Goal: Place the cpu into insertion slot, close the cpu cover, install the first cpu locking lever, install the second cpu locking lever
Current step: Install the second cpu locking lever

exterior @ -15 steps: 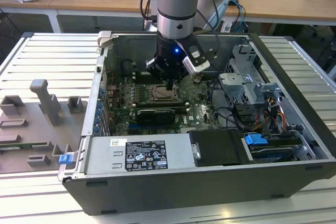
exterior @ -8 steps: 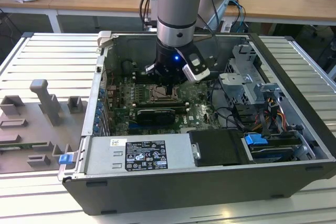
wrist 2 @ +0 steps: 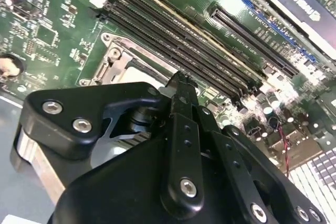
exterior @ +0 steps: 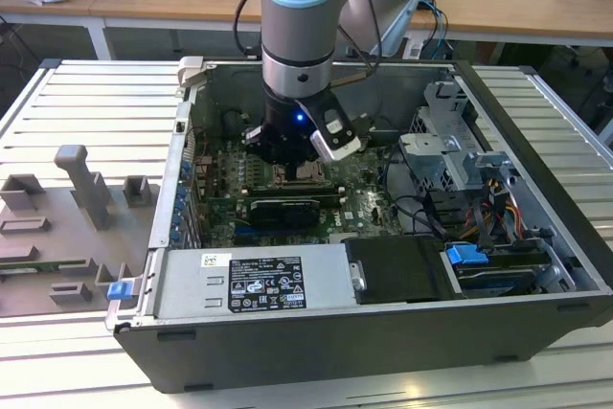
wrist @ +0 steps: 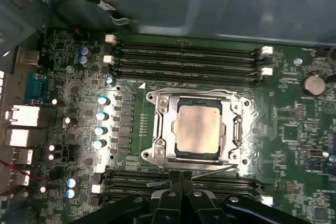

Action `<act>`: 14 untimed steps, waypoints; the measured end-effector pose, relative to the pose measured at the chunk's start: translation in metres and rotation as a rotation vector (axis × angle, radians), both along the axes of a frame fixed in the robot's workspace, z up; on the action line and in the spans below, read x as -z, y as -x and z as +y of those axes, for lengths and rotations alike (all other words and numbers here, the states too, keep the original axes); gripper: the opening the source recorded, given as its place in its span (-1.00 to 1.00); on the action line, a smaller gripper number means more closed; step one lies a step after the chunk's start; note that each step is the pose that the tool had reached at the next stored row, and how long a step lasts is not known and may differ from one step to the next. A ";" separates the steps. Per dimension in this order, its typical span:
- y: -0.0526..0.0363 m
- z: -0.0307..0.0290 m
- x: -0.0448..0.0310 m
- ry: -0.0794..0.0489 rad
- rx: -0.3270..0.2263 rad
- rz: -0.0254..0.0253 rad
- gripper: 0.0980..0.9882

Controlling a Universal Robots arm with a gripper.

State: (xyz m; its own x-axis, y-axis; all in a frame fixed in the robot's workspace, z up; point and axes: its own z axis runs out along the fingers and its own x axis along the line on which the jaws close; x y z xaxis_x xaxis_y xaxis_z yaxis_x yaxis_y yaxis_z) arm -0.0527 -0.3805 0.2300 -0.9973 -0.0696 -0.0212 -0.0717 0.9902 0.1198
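Currently the arm reaches down into the open computer case [exterior: 536,265] in the middle of the exterior view, with the pincer [exterior: 287,155] low over the green motherboard [exterior: 359,203], right above the socket area. In the first wrist view the cpu [wrist: 198,128] sits flat in the insertion slot [wrist: 178,153], pale metal face up, centre-right of frame. The cpu cover [wrist: 160,129] lies down around it, silvery frame plate on all four sides with the chip showing through the cut-out. A thin locking lever [wrist: 207,171] runs along the lower edge of the socket, angled a little, its end close to the pincer fingertips [wrist: 181,178]; whether it is hooked cannot be told. Those fingertips come up from the bottom centre of that frame, pressed together with no visible gap and nothing between them; they sit just below the socket frame, over the lower bank of black memory slots [wrist: 226,183]. A second bank of memory slots [wrist: 186,61] runs along the upper part of the frame. In the second wrist view the black pincer body [wrist 2: 181,93] covers the lower half, with the fingers tapering to a closed tip just beside the socket frame [wrist 2: 113,59], at centre-left; whether the tip touches the frame or the lever cannot be told. In the exterior view the case rests on a ribbed metal counter [exterior: 77,102], with a grey fixture block [exterior: 81,184] at the left and a silver power supply [exterior: 254,280] along the lower middle of the case.
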 end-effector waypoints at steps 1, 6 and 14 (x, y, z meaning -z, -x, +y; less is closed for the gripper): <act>0.0008 0.0000 0.0025 0.000 -0.002 0.0000 -0.98; 0.0079 -0.0009 0.0084 -0.014 -0.014 0.0001 -0.98; 0.0177 -0.0068 0.0149 -0.064 -0.062 -0.0002 -0.98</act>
State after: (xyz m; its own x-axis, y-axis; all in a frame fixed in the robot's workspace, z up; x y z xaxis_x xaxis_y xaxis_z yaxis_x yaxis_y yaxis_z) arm -0.0704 -0.3874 0.2151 -0.9912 -0.1294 -0.0277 -0.1323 0.9742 0.1826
